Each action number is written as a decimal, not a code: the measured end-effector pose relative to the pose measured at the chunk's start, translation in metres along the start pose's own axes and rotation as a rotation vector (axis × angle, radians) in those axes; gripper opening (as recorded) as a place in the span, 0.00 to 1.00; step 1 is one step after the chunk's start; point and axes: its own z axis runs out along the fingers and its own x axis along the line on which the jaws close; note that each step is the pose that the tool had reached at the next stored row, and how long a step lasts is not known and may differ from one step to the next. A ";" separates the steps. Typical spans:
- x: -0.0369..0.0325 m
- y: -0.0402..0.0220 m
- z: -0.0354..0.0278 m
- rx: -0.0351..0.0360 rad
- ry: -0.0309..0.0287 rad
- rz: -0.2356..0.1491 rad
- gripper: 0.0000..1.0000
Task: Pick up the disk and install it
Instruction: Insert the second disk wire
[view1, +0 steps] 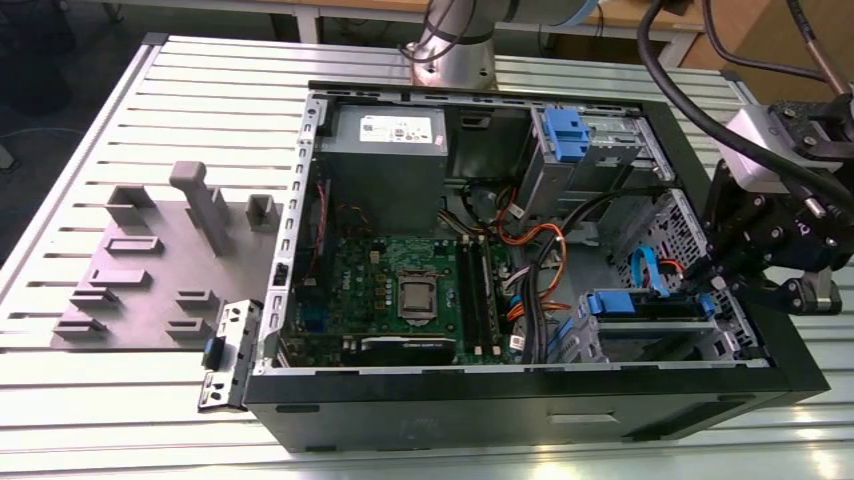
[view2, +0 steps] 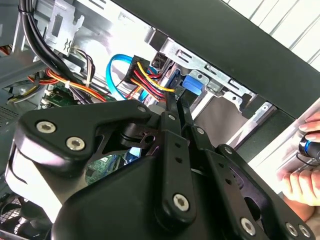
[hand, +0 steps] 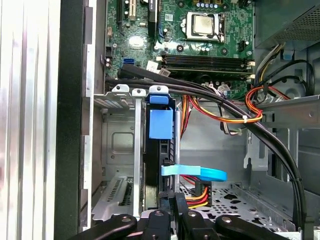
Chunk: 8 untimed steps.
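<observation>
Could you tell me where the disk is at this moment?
The disk stands on edge in the drive bay of the computer case, at the exterior view's lower right, directly ahead of the pincer, beside the red and yellow power cables.

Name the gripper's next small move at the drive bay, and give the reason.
Probably a short, straight push of the disk deeper into the drive bay. The jaws of the gripper look shut on the disk's near edge. The disk stands edge-on between the bay's metal guides, with the blue cable close beside it. Whether it is fully seated cannot be told.
</observation>
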 end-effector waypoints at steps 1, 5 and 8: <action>0.0000 0.0000 0.0000 0.0000 0.0000 0.000 0.16; 0.0002 0.0001 0.0007 0.0000 0.0000 0.000 0.16; 0.0003 0.0002 0.0024 0.0000 0.0002 0.000 0.16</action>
